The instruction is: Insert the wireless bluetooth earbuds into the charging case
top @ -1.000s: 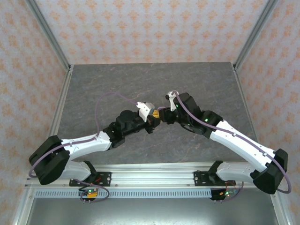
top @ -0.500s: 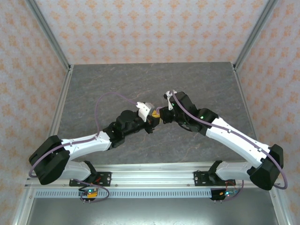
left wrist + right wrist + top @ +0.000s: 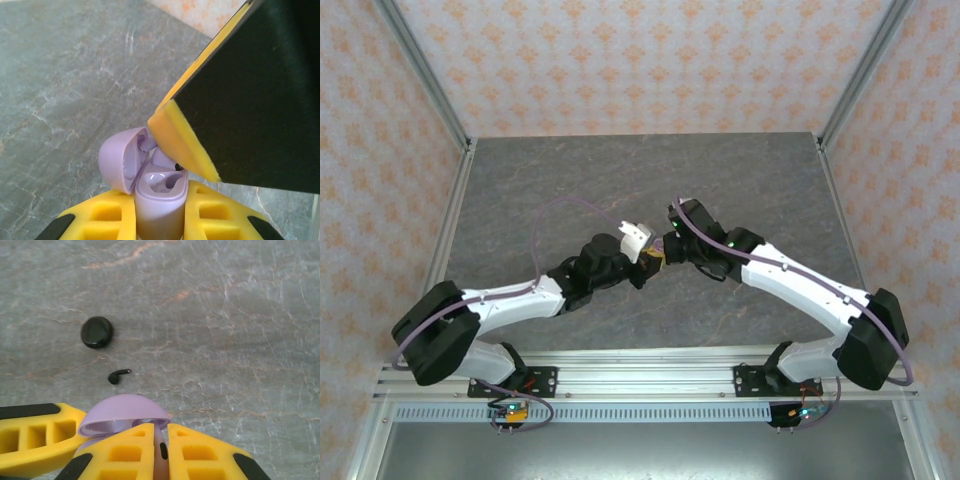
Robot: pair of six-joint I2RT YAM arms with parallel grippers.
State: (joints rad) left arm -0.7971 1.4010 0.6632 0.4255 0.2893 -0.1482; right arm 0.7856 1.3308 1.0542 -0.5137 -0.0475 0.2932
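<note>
Pinching lavender earbud, right pincer closed.

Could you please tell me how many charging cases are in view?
2. The black case lies on the table, and the lavender case, its lid open, is held in the left gripper. More may be hidden.

Soft, even light bathes the lavender case, with no glare and only faint shadows on the grey table around it. Close to the case, the yellow fingers blur; table veins beyond it stay crisp in the right wrist view.
</note>
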